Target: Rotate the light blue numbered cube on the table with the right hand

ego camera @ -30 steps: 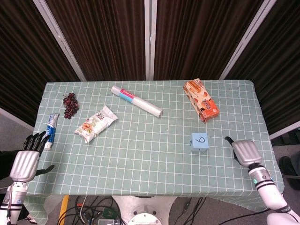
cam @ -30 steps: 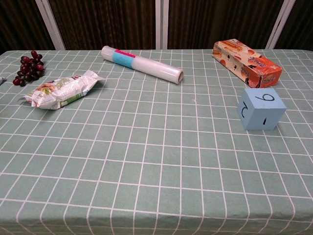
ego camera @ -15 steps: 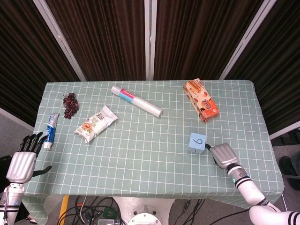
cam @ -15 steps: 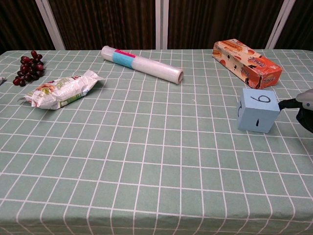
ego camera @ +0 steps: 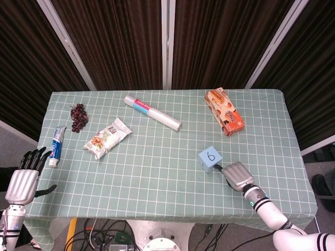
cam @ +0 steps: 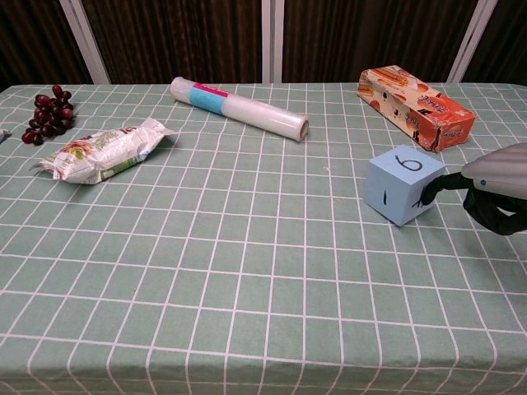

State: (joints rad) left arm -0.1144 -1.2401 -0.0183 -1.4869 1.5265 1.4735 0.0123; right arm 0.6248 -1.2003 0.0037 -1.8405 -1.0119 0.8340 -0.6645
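Observation:
The light blue numbered cube [ego camera: 210, 158] [cam: 404, 185] sits on the green checked tablecloth right of centre, turned corner-on, with a 6 on top and a 1 on its front face. My right hand [ego camera: 238, 175] [cam: 494, 185] lies flat just right of it, a fingertip touching the cube's right side; it holds nothing. My left hand [ego camera: 24, 179] hangs off the table's left front corner, fingers spread and empty; the chest view does not show it.
An orange snack box [ego camera: 224, 112] lies behind the cube. A plastic wrap roll [ego camera: 153, 113], a snack bag [ego camera: 107, 138], dark grapes [ego camera: 78, 116] and a toothpaste tube [ego camera: 55, 146] lie across the left half. The table's front edge [ego camera: 172, 214] is near my right forearm.
My right hand slid left along the table and pushed the cube left, turning it corner-on. The left hand stayed at about the same height.

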